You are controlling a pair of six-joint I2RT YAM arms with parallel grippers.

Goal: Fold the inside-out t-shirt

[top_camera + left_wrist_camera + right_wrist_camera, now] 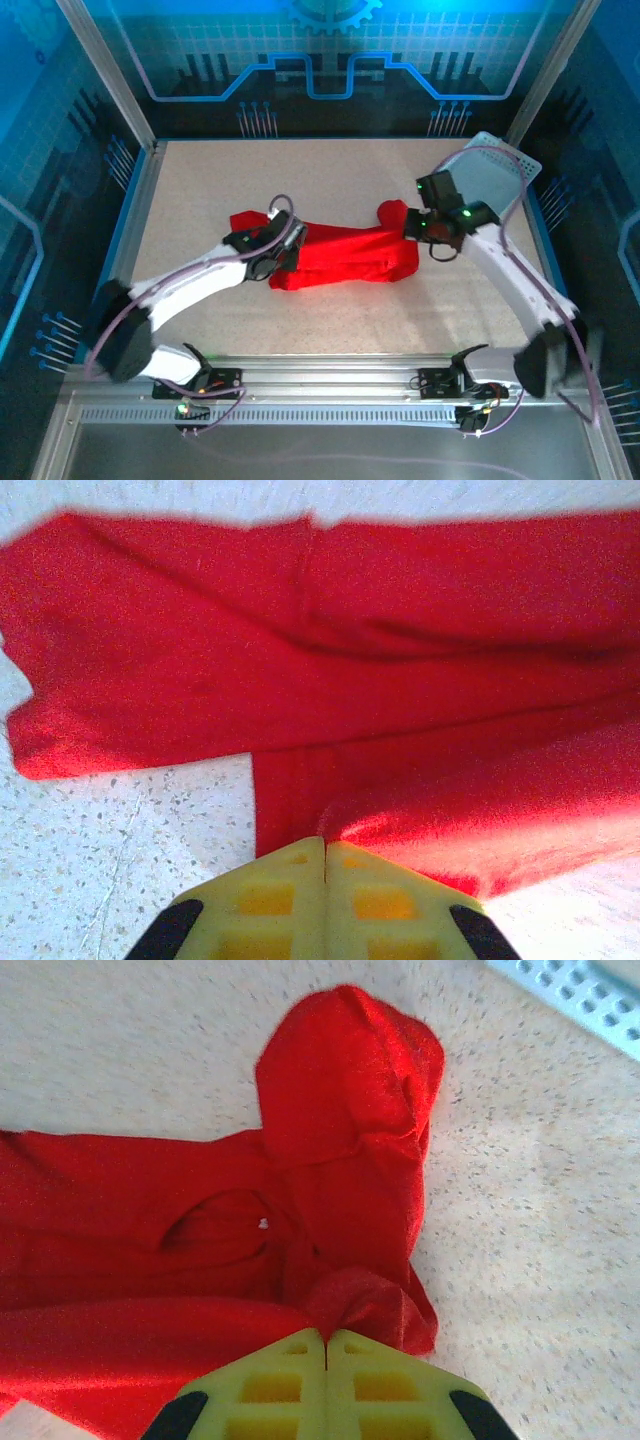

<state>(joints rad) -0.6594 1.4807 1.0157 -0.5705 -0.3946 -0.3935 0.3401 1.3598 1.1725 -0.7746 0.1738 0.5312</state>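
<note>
Inside a robotics lab's test cell: a left arm (190,285) and a right arm (510,270), both white and black, stand bolted to a slotted metal rail (330,380) at the near edge of a speckled table (330,170), with a t-shirt (345,255) lying between them. Bare aluminium posts (105,70) fence the table in like a booth. The back panel (330,60) is printed in glowing blue with circuit traces and a gear, and the same print runs along the side wall (40,200). A green light (463,212) burns on the right arm's wrist, and thin cables loop off both arms.
</note>
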